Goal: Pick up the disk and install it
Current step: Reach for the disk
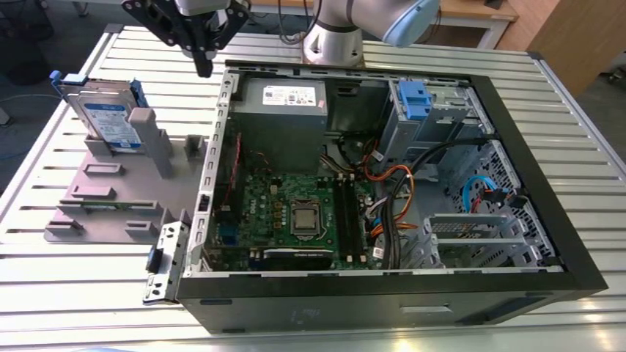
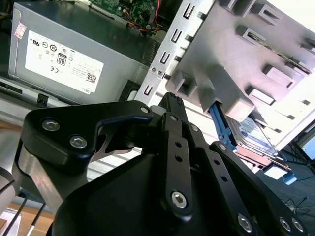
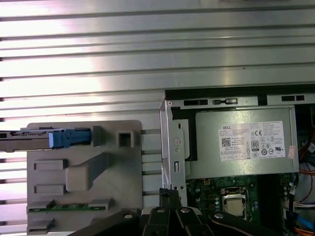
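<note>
Pincer (image 1: pixel 202 68) closed, empty, beside case (image 1: pixel 391 301) corner, disk (image 1: pixel 102 114) upright, partly hidden by holder (image 1: pixel 117 192)

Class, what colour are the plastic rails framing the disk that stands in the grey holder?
Blue. They show best on the disk in the exterior view.

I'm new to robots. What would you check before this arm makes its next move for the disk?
1. Disk reachable: ok. The disk stands on edge in the grey holder, with nothing over it.
2. Gripper empty: ok. The gripper holds nothing.
3. Fingers open: not ok. They are shut.
4. Gripper above the disk: not ok. It hangs by the computer case wall, to the exterior view's right of the disk.
5. Drive bay free: cannot tell.
</note>
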`<state>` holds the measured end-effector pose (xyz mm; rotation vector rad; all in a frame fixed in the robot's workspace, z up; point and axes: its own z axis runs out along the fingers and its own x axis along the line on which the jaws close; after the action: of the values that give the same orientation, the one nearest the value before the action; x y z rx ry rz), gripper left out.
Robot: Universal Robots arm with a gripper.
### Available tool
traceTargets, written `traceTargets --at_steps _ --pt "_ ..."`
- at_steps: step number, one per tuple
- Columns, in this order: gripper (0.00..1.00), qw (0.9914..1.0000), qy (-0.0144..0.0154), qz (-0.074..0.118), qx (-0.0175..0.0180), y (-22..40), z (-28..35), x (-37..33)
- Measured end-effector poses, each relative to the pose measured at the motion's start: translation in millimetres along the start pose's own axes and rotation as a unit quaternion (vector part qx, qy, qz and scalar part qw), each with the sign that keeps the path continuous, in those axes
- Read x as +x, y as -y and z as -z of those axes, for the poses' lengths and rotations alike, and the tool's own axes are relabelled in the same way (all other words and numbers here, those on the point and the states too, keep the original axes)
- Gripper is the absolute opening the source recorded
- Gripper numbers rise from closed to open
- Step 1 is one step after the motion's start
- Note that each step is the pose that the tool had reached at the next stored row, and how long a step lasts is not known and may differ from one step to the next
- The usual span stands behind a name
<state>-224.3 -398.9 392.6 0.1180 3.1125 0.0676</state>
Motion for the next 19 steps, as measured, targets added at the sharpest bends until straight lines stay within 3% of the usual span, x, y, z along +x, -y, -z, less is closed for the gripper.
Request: traceTargets --at_steps 19 --pt "0.11 1.0 0.0 0.0 0.0 0.3 0.1 3.9"
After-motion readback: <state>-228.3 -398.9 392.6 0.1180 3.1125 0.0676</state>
